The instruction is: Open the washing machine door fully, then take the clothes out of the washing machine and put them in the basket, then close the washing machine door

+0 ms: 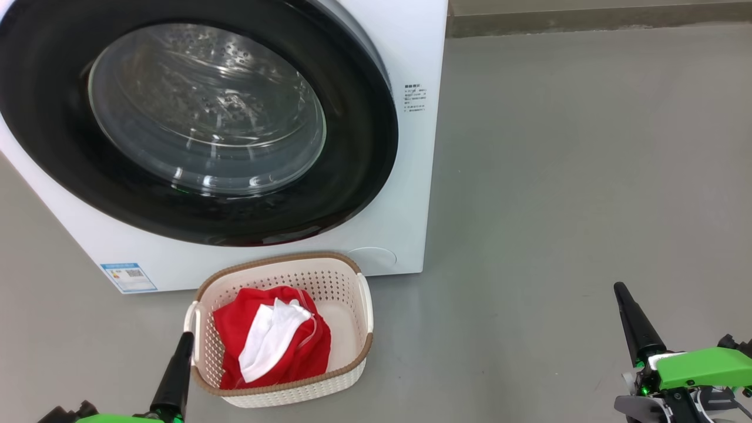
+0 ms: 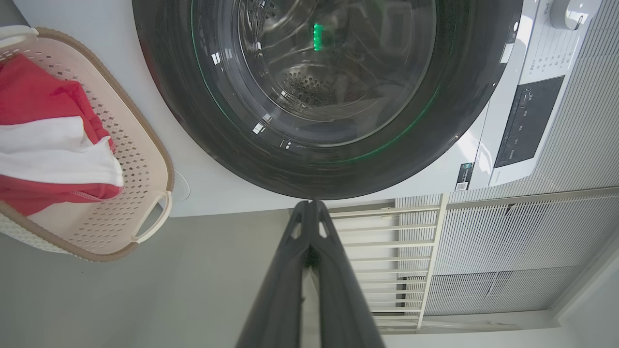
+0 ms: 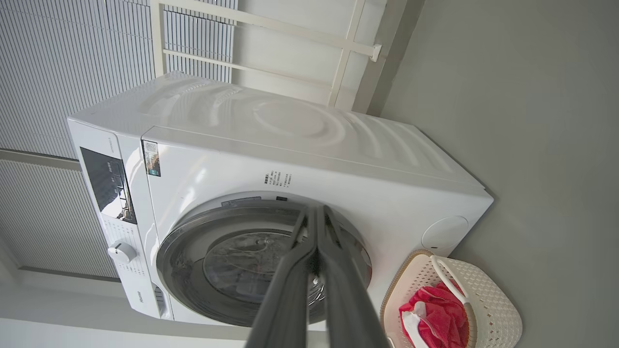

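Note:
The white washing machine (image 1: 414, 176) stands ahead with its black-rimmed glass door (image 1: 205, 111) shut flat against its front. The cream basket (image 1: 346, 311) sits on the floor just in front of it, holding the red and white clothes (image 1: 270, 343). My left gripper (image 1: 187, 336) is shut and empty, its tip beside the basket's left handle. My right gripper (image 1: 618, 286) is shut and empty over bare floor, well right of the basket. In the left wrist view the shut fingers (image 2: 313, 202) point at the door's rim (image 2: 338, 179). In the right wrist view the fingers (image 3: 316, 210) overlap the door (image 3: 217, 261).
Grey floor (image 1: 558, 176) spreads to the right of the machine. A wall base (image 1: 587, 20) runs along the back. White slatted panels (image 2: 508, 251) and a white rail frame (image 3: 271, 29) stand behind the machine. The machine's control panel (image 3: 106, 183) and knob (image 3: 121, 251) face forward.

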Controlling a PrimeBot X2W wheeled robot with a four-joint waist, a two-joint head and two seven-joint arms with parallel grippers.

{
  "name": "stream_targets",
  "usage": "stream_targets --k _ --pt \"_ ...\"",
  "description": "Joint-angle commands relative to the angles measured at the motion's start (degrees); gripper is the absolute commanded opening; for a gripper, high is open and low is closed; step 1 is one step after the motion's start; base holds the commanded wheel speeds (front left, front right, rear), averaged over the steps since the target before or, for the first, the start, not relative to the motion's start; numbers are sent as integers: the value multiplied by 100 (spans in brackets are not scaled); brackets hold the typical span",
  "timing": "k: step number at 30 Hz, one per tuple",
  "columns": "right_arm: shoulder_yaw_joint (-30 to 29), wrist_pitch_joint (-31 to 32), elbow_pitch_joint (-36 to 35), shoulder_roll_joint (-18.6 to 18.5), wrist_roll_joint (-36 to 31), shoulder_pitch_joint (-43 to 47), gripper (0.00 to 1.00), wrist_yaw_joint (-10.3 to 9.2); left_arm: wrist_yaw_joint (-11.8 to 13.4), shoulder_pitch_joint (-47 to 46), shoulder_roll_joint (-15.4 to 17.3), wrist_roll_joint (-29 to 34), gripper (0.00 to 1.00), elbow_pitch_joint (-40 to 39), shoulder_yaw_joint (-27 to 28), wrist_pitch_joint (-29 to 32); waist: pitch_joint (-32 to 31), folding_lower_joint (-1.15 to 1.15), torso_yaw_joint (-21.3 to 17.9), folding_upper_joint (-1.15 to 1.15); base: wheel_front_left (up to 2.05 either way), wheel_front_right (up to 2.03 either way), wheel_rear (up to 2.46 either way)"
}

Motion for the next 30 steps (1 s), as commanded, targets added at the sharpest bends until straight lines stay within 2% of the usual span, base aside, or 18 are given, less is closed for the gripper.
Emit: stream_targets --k 1,10,30 --pt "55 75 -176 -89 227 -282 0 3 -37 -293 56 -207 0 -107 198 65 -11 0 -2 0 0 0 0" --pt "25 205 -188 -93 645 -334 0 2 -40 -351 25 -629 0 -89 235 190 -44 0 -10 0 0 0 0" --pt "-12 235 -186 -67 613 -337 0 2 -40 -353 11 -612 0 -88 255 206 -44 0 -10 0 0 0 0"
